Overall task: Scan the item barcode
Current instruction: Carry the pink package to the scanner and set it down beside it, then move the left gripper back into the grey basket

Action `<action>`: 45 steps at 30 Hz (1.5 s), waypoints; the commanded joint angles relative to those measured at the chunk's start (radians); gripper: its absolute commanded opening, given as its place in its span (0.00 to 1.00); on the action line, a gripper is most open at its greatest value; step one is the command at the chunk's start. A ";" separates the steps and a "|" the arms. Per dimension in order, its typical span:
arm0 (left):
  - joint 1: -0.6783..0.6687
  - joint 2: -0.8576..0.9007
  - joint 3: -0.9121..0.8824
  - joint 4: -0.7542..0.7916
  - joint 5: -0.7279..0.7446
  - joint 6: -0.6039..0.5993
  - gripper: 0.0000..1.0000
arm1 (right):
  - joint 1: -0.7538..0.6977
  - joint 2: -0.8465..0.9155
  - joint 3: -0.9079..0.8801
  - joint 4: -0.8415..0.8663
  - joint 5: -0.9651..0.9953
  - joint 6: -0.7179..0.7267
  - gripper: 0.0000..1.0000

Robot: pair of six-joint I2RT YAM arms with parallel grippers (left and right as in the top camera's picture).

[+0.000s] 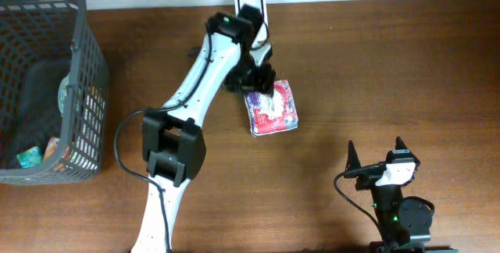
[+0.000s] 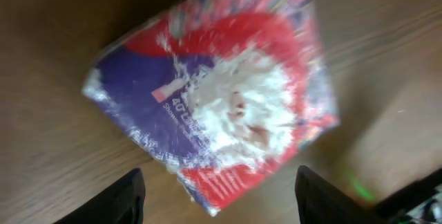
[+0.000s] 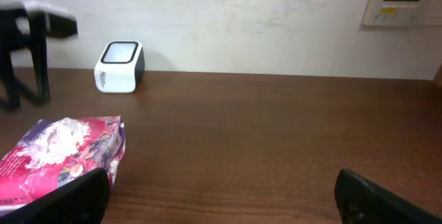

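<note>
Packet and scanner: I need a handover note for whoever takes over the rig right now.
Left gripper: open, fingers spread over the packet, nothing held.
Right gripper: open, empty, off to the right near the front of the table.
Packet: lying flat on the table, in front of the scanner and apart from it. No barcode shows on its upper face.
Basket: far left, with other items inside.
Done: the packet is out on the table. The frames do not show whether it has been scanned.
Left, probably: grasp the packet, find the barcode and hold it to the scanner.
</note>
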 commanded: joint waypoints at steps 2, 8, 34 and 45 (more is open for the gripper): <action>0.015 -0.002 0.184 -0.115 -0.106 0.016 0.64 | -0.006 -0.007 -0.008 -0.002 0.009 0.004 0.99; 0.053 0.002 0.151 -0.209 -0.216 -0.060 0.07 | -0.006 -0.007 -0.008 -0.002 0.009 0.004 0.99; 0.002 0.008 -0.253 0.262 -0.062 -0.264 0.07 | -0.006 -0.007 -0.008 -0.002 0.009 0.004 0.99; 0.136 0.007 0.563 -0.206 -0.309 -0.093 0.75 | -0.006 -0.006 -0.008 -0.002 0.009 0.004 0.99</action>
